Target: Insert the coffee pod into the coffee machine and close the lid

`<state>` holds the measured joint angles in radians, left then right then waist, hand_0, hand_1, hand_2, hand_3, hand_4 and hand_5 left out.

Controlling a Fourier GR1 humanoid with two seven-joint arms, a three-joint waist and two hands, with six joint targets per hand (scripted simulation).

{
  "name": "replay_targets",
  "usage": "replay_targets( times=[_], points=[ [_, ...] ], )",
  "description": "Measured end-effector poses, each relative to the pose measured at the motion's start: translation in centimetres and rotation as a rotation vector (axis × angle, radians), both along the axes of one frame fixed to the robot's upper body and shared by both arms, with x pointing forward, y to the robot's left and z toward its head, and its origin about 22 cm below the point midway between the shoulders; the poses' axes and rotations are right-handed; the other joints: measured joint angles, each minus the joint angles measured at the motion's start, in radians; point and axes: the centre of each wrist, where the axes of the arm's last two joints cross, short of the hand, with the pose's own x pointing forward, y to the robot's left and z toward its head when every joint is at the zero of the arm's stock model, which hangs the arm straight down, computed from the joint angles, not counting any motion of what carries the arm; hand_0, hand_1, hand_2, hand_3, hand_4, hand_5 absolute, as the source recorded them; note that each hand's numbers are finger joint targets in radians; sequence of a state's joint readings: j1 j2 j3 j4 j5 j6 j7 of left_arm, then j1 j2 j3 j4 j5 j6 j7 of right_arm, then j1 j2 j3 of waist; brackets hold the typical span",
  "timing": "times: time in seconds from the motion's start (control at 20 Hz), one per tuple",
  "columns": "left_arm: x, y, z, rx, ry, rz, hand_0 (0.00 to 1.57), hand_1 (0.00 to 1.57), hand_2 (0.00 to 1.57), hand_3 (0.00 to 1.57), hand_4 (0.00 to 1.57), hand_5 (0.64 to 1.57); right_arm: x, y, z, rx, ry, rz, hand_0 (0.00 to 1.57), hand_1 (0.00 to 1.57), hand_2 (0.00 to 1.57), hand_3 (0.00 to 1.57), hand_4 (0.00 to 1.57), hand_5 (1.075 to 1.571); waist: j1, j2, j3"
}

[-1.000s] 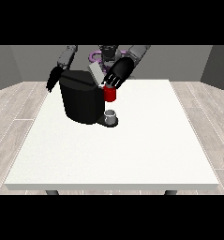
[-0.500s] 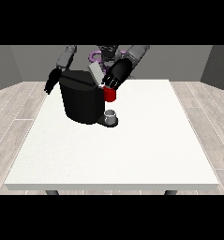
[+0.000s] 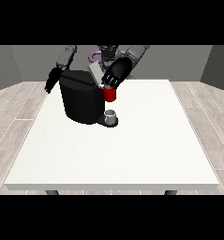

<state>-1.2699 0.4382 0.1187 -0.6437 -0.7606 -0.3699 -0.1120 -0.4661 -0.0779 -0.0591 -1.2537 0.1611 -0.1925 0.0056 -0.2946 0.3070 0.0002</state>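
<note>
**Robot hand over the coffee machine's front**

We see the black coffee machine [image 3: 83, 101] standing on the far left part of the white tabletop [image 3: 118, 150]. Its lid [image 3: 95, 73], a pale grey flap, stands tilted up at the top of the machine. At the machine's front right sits a red thing at the machine [image 3: 110, 94], and just below it a small grey cup-shaped thing [image 3: 111, 115] rests on the machine's dark base; we cannot tell whether this grey thing is the coffee pod, so we leave the pod's place unsaid.

The robot hand at the view's right [image 3: 116, 75] hangs directly above the red thing, its dark fingers pointing down and curled toward it, the fingertips at or touching its top. We cannot tell whether the fingers actually hold anything.

The robot hand at the view's left [image 3: 52, 80] hangs beside the machine's far left edge, fingers pointing down; how far they are open we cannot tell.

We can read no brand, label or writing on the machine, the tabletop or the robot.

Behind the tabletop the robot's torso [image 3: 106, 52] shows, with a purple loop [image 3: 94, 57] at its chest. A pale wooden floor [image 3: 15, 101] surrounds the tabletop.
</note>
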Motion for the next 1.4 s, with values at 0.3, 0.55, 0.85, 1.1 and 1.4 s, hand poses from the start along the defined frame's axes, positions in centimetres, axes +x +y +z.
replay_targets(
  times=[0.3, 0.55, 0.85, 1.1, 1.4],
  points=[
    [-0.1, 0.2, 0.1, 0.096, -0.038, 0.017, 1.16, 1.16, 1.19, 1.07, 0.0, 1.571, -0.1, -0.3, -0.1, -0.005, -0.01, -0.001, 0.0, 0.0, 0.0, 0.0, 0.0, 1.571, -0.008, 0.009, 0.0002],
    [-0.1, 0.7, 0.2, 0.123, -0.075, 0.022, 1.11, 1.11, 1.14, 1.02, 0.0, 1.571, 0.3, -0.5, 0.7, -0.001, -0.025, -0.004, 0.0, 0.0, 0.0, 0.0, 0.0, 1.571, -0.011, 0.034, 0.0012],
    [-0.2, 1.6, 0.9, 0.087, -0.106, 0.015, 1.21, 1.21, 1.18, 0.96, 0.0, 1.571, 0.3, -0.3, 1.1, -0.005, -0.041, 0.003, 0.0, 0.0, 0.0, 0.0, 0.08, 1.571, -0.021, 0.052, 0.0005],
    [-0.2, 1.3, 1.6, 0.074, -0.151, 0.005, 1.21, 1.21, 1.19, 0.97, 0.0, 1.571, 0.5, -0.1, 1.1, -0.015, -0.04, 0.006, 0.0, 0.0, 0.0, 0.0, 0.0, 1.571, -0.021, 0.065, -0.0001],
    [-0.3, 1.6, 1.9, 0.089, -0.187, 0.005, 1.14, 1.14, 1.12, 0.84, 0.0, 1.571, 0.7, 0.3, 1.5, -0.029, -0.04, 0.007, 0.0, 0.0, 0.0, 0.0, 0.11, 1.571, -0.028, 0.068, 0.0005]
  ],
)
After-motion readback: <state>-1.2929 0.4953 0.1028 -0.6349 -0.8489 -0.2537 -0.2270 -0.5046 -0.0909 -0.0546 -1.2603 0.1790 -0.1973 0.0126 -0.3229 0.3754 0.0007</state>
